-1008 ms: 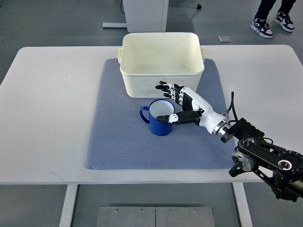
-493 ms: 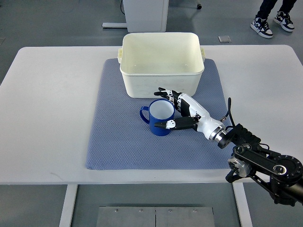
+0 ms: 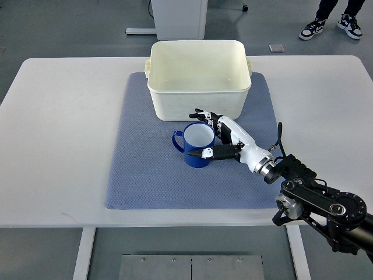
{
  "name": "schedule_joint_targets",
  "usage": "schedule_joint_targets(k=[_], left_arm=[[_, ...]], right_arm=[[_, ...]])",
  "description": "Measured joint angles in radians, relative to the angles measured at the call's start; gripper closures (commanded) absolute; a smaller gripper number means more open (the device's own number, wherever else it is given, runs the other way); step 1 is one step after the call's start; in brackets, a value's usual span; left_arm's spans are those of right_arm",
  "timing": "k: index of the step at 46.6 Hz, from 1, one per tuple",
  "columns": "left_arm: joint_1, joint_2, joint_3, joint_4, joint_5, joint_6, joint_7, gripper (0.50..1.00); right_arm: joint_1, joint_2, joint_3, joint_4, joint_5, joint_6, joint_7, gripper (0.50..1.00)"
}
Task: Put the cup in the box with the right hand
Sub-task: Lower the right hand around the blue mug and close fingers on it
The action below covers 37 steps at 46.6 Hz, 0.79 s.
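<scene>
The cup (image 3: 196, 145) is a blue enamel-looking mug with a white inside, standing upright just below the centre of the frame on a blue-grey mat (image 3: 145, 175), its loop handle pointing toward the left of the picture. The right hand (image 3: 224, 139) reaches in from the lower right and is set around the cup's right side: the thumb lies across the near wall just under the rim, while the fingers (image 3: 205, 116) reach along the far side of the rim, though whether the hand is closed about the cup, and how firmly it presses, if at all, cannot be made out. The cup's right wall is hidden behind the hand. Directly above the cup, close to it, stands the cream box (image 3: 199, 78), open-topped, also on the mat. The mat lies on a white table (image 3: 52, 146). At the upper right edge a person's shoes (image 3: 330, 26) are wholly in view, the legs cut off by the frame.
</scene>
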Motion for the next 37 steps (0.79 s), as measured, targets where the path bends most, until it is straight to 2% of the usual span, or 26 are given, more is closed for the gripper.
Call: schedule_joint_targets(k=[25, 37], left_arm=[[0.000, 0.000, 0.000, 0.000, 0.000, 0.000, 0.000, 0.500], [0.000, 0.000, 0.000, 0.000, 0.000, 0.000, 0.000, 0.500]], right_arm=[[-0.001, 0.026, -0.025, -0.034, 0.000, -0.002, 0.002, 0.519], [-0.002, 0.032, -0.030, -0.044, 0.000, -0.002, 0.004, 0.569]])
